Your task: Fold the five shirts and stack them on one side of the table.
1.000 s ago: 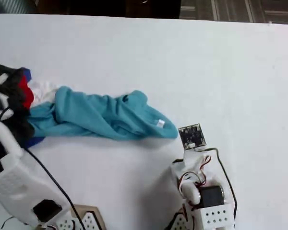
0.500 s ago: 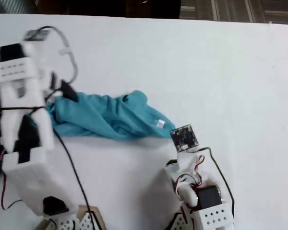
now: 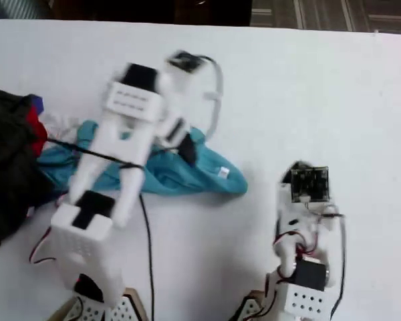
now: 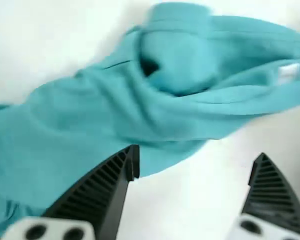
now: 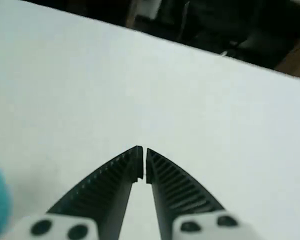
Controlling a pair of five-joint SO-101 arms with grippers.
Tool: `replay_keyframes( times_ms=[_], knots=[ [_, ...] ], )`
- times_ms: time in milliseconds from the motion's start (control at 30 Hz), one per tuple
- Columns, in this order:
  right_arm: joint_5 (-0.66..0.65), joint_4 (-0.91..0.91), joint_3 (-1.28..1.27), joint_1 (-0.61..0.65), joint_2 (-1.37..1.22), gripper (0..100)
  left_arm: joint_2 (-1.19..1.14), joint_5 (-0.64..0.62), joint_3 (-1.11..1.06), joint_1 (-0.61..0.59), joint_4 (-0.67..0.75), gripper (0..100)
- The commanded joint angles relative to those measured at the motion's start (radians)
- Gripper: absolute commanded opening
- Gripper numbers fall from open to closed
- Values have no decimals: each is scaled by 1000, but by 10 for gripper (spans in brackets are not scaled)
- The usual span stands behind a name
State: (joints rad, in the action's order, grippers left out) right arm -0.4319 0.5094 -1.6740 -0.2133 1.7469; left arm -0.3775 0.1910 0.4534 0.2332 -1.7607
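A crumpled teal shirt (image 3: 204,175) lies left of the table's middle, its white tag (image 3: 223,172) facing the near side. My left gripper (image 3: 186,151) hangs over the shirt's right part. In the left wrist view it (image 4: 197,161) stands open just above the teal shirt (image 4: 165,100), with one finger over the cloth and the other over bare table. A heap of dark shirts (image 3: 10,174) with red (image 3: 37,131), white (image 3: 61,124) and blue bits lies at the left edge. My right gripper (image 5: 144,164) is shut and empty over bare table.
The white table (image 3: 287,87) is bare across its right half and far side. The right arm's base (image 3: 301,294) stands at the near edge, right of centre. The left arm's cable (image 3: 146,234) trails over the near table.
The left arm has swung from the left edge rightward over the teal shirt, uncovering the dark heap. The right arm has shifted to the right.
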Motion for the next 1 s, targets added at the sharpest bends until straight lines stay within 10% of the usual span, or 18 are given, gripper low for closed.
replay_keyframes(
  times_ms=[0, 433, 967],
  knots=[
    [-226, -105, 40, -101, -4, 25, -61, -6, 36, 80, 41, 358],
    [5, -35, 433, -154, -74, 171, -238, -6, 48, 219, 222, 358],
    [284, 127, 1237, -148, -875, 139, -249, -5, 47, 273, 359, 352]
  ],
)
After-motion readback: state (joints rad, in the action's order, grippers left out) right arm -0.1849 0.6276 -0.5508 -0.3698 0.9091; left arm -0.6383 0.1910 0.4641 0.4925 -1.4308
